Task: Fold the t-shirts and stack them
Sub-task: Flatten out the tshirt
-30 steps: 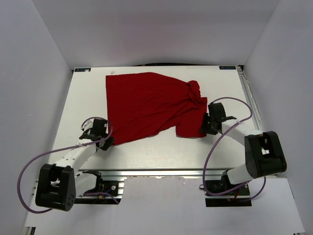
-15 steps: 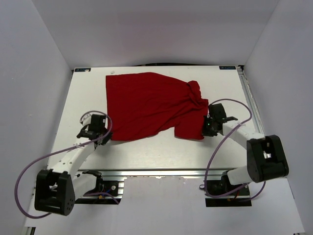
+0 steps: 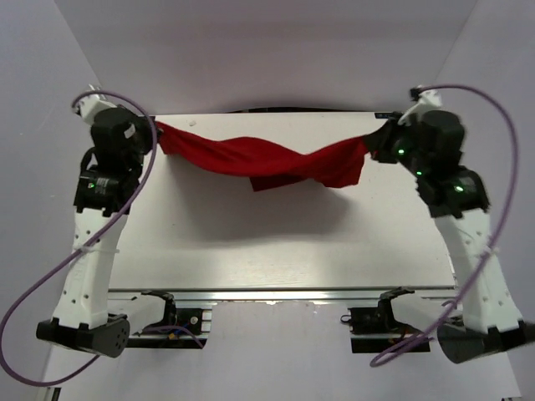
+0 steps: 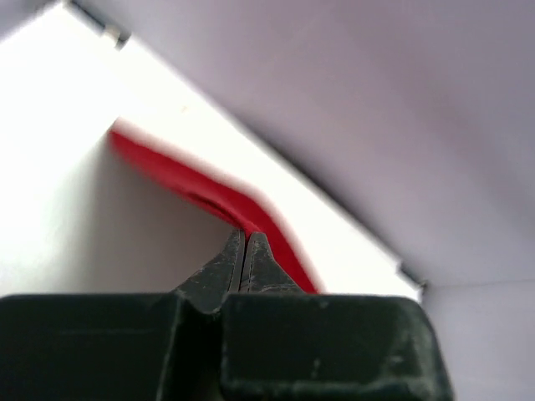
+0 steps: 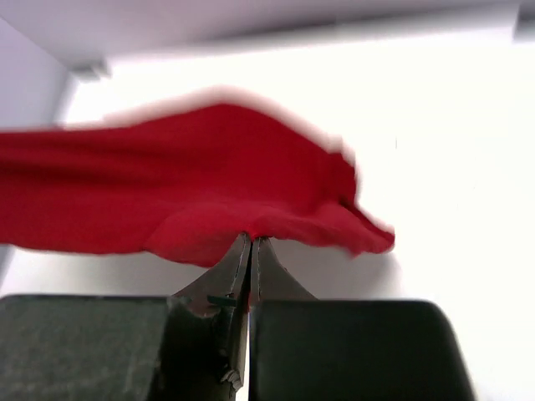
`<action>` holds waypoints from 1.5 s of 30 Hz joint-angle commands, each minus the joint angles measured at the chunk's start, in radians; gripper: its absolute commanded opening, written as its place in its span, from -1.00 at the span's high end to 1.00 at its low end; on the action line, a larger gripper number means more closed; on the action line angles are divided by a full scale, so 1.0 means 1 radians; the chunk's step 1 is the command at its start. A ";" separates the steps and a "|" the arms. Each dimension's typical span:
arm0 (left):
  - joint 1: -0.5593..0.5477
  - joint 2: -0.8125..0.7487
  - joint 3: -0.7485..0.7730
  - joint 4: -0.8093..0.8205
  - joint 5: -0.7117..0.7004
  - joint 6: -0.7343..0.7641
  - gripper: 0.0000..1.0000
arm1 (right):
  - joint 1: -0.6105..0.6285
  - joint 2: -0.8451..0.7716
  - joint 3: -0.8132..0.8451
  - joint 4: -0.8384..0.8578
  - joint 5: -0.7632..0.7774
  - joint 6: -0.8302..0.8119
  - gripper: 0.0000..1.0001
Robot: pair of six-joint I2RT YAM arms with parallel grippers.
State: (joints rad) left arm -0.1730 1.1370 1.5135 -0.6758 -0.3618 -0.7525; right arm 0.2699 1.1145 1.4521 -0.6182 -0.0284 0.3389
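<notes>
Plain bright red short-sleeved t-shirt of soft cloth (image 3: 267, 163): raised off the flat white desk (image 3: 276, 251), strung between my two arms over the far half of it. The cloth sags and is twisted near the middle. Its shadow lies on the desk below. I cannot tell whether the lowest fold touches the surface.

Left end effector (image 4: 243, 244): fingers pressed together, pinching an edge of the red cloth at the tips. From there the cloth runs away as a narrow strip.

Right end effector (image 5: 251, 244): fingers pressed together, pinching the near edge of a broad drape of the cloth, which spreads away to the left of that view.

Hard to make out:
- Both wrist views are blurred, and the cloth edges are smeared.
- I cannot tell which part of the shirt each end effector grips: hem, sleeve or shoulder.
- From above, my fingertips are hidden by the wrist housings and the bunched cloth.
- The twist hides the sleeves and the collar.
- The right arm's elbow is cut off at the right edge of the overhead view.
</notes>
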 commanded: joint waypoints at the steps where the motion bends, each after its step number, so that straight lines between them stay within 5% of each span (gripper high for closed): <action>1: -0.002 -0.057 0.150 -0.022 -0.060 0.062 1.00 | 0.002 -0.091 0.219 -0.092 0.045 -0.040 1.00; 11: -0.002 -0.069 0.571 -0.083 -0.166 0.142 1.00 | 0.002 -0.047 0.814 -0.258 0.061 -0.084 1.00; 16: -0.002 0.021 0.720 -0.128 -0.175 0.168 1.00 | 0.003 -0.015 0.818 -0.192 0.038 -0.087 1.00; 21: -0.002 0.078 0.630 -0.100 -0.141 0.191 1.00 | 0.003 0.080 0.737 -0.140 -0.045 -0.083 1.00; 31: 0.004 0.282 0.473 0.044 -0.125 0.245 1.00 | 0.002 0.269 0.669 0.040 0.021 -0.156 1.00; 35: 0.043 0.472 0.649 0.048 -0.027 0.228 1.00 | 0.002 0.405 0.855 0.075 0.051 -0.198 1.00; 39: 0.113 0.703 1.046 -0.012 0.130 0.157 1.00 | 0.002 0.481 0.959 0.116 0.038 -0.192 1.00; 45: 0.170 0.523 0.824 0.168 0.244 0.076 1.00 | 0.000 0.386 0.931 0.186 0.062 -0.225 1.00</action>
State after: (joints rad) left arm -0.0101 1.8023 2.3398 -0.6170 -0.2047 -0.6373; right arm 0.2707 1.6039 2.3554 -0.5743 0.0010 0.1509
